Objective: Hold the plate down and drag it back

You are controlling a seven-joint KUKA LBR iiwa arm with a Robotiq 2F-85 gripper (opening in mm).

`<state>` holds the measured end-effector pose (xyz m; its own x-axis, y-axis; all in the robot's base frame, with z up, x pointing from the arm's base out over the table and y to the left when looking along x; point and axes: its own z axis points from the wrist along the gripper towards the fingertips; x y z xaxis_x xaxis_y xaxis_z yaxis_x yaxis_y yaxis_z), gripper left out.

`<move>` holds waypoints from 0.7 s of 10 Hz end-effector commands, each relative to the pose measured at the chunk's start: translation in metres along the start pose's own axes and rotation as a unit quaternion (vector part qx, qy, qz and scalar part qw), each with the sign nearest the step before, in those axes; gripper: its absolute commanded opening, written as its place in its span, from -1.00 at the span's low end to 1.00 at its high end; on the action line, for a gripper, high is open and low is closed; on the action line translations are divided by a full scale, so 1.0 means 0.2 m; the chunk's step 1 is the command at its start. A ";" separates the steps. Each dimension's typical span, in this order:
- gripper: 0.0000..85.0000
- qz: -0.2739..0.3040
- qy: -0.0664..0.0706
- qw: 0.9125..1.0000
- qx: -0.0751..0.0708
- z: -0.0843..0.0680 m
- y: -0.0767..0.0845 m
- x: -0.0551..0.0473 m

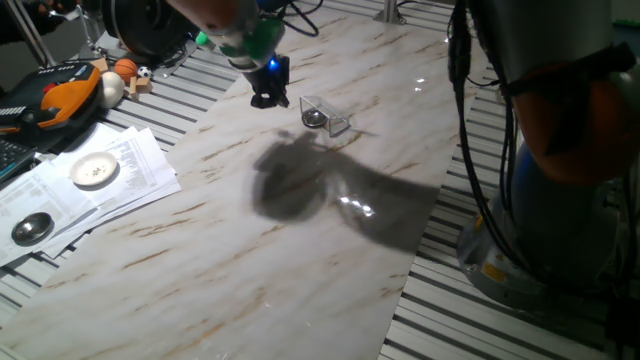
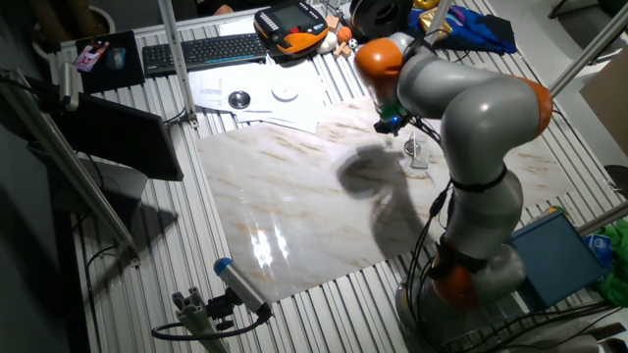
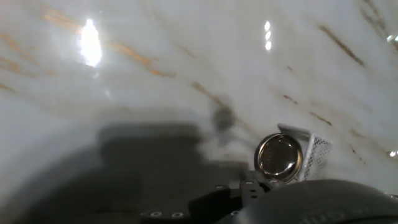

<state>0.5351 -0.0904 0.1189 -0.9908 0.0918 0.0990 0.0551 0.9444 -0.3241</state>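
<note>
The plate (image 3: 278, 157) is a small dark metal disc with a shiny rim. It leans tilted in a clear plastic wedge stand (image 3: 314, 152) on the marble board, and also shows in both fixed views (image 1: 315, 117). My gripper (image 1: 268, 99) hangs well above the board, a little to the left of the stand and apart from the plate. Its fingers look closed together and hold nothing. In both fixed views the gripper (image 2: 390, 126) is beside the stand (image 2: 416, 152). In the hand view the dark gripper body shows at the bottom edge.
The marble board (image 1: 300, 260) lies on a slatted table. Papers at the left carry a white dotted disc (image 1: 95, 171) and a second small metal disc (image 1: 35, 228). An orange pendant (image 1: 60, 95) and small balls lie behind them. The arm's base (image 1: 560, 200) stands at the right.
</note>
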 end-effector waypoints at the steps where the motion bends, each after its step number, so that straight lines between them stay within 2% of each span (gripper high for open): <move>1: -1.00 0.003 0.021 1.000 -0.002 0.00 0.00 0.00; 2: -1.00 0.013 0.040 0.999 0.010 0.00 0.00 0.00; 3: -1.00 0.027 0.060 0.997 0.036 0.00 0.00 0.00; 4: -1.00 0.039 0.065 0.995 0.060 0.00 0.00 0.00; 5: -1.00 0.054 0.065 0.994 0.067 0.00 0.00 0.00; 7: -1.00 0.072 0.057 0.994 0.053 0.00 0.00 0.00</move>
<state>0.5349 -0.0908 0.1190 -0.9528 0.2662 0.1460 0.1784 0.8799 -0.4404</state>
